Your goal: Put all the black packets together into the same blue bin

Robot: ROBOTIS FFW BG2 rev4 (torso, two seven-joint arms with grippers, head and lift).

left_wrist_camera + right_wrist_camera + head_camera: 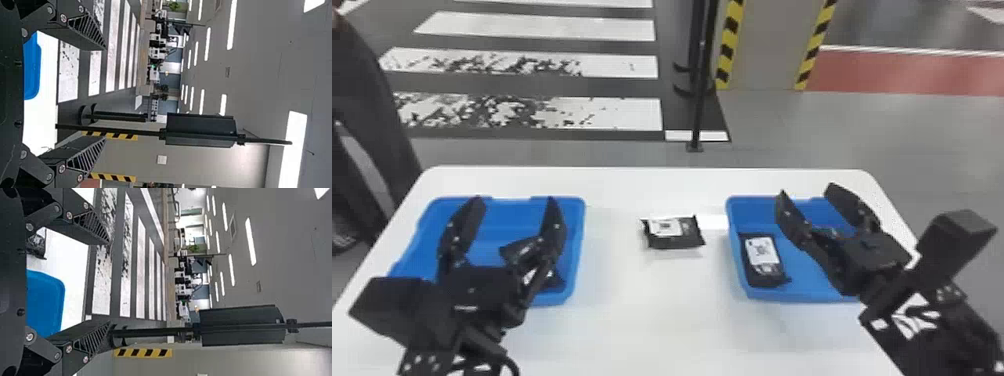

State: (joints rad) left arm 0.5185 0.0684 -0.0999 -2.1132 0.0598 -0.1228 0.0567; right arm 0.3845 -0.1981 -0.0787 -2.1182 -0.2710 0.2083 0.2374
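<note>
Head view: left claw point(514, 200) wide open.

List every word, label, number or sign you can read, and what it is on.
None can be read.
White label on the black packet on the white table: too blurred.
White label on the black packet in the right blue bin: too blurred.
Dark item in the left blue bin, partly hidden by the left gripper: nothing legible.
</note>
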